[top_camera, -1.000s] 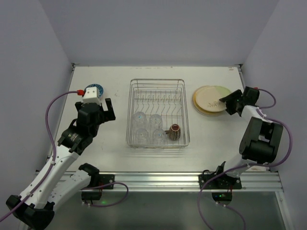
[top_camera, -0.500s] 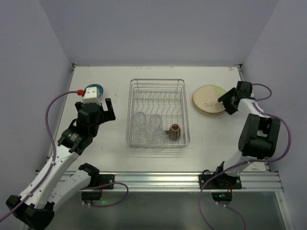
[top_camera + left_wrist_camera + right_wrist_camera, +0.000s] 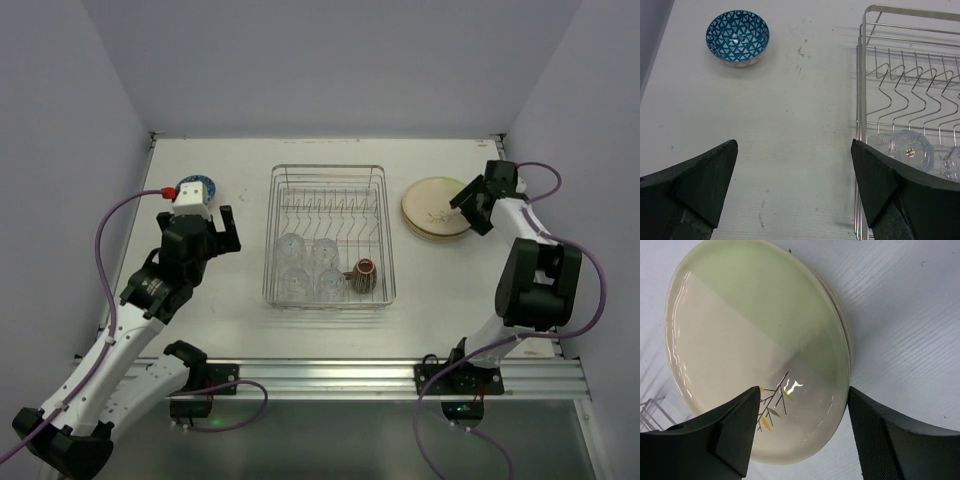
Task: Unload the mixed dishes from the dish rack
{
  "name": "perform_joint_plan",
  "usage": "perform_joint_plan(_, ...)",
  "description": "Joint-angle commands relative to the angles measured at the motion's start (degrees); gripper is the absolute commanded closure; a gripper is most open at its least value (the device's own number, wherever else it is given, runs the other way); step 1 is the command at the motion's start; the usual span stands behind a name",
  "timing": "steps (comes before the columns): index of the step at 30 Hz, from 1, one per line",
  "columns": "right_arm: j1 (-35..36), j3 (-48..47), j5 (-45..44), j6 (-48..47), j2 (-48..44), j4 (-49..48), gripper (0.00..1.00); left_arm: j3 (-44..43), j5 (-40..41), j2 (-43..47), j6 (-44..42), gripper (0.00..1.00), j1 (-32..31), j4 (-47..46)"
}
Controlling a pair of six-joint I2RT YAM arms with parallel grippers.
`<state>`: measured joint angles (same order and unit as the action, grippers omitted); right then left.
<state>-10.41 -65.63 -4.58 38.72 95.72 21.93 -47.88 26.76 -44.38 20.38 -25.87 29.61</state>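
At the right edge of the off-white bench (image 3: 230, 300), your stack of plates (image 3: 755, 340) is topped by one that is half pale green and half cream, with a thin dark twig carrying yellow and green leaves. Near the left edge, the bowl (image 3: 737, 38) shows you deep blue crossed by a pale lattice of triangles. In the silver wire dish rack (image 3: 328, 168) you have clear glasses (image 3: 291, 247) and a dark brown mug (image 3: 363, 275).

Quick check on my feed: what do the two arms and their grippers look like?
The left arm and right arm have white links with black joints. A purple cable loops along each; a red plug shows at the left wrist. The left gripper and right gripper are black, with broad wedge-shaped fingers.
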Motion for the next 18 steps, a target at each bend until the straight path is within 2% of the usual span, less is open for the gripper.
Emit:
perform_joint_plan(1,0.8,-3.0,-2.4,-1.8,-1.9,-0.2,0.28,0.3,-0.5,0.6,-0.9,0.00,0.5,-2.3)
perform_joint_plan(6,0.9,-2.7,-4.2,-2.7,-3.3,1.1,0.22,0.3,-0.5,0.6,-0.9,0.00,0.5,-2.2)
perform_joint_plan(10,0.9,-3.1,-4.1,-3.3,-5.3,2.3,0.21,0.3,-0.6,0.6,-0.9,0.00,0.5,-2.3)
perform_joint_plan(14,1.3,-2.0,-2.2,-5.1,-13.0,2.1,0.21,0.3,-0.2,0.6,-0.9,0.00,0.5,-2.2)
perform_joint_plan(15,1.4,-1.9,-1.3,-6.5,-14.2,2.1,0.07,0.3,-0.1,0.5,-0.9,0.00,0.5,-2.3)
perform_joint_plan(16,1.6,-2.1,1.9,-7.3,-15.3,2.5,0.01,0.3,0.1,0.4,-0.8,0.00,0.5,-2.3)
perform_joint_plan(18,2.3,-2.9,4.3,-8.7,-18.2,3.4,0.01,0.1,1.4,0.4,-0.4,0.00,0.5,-1.9)
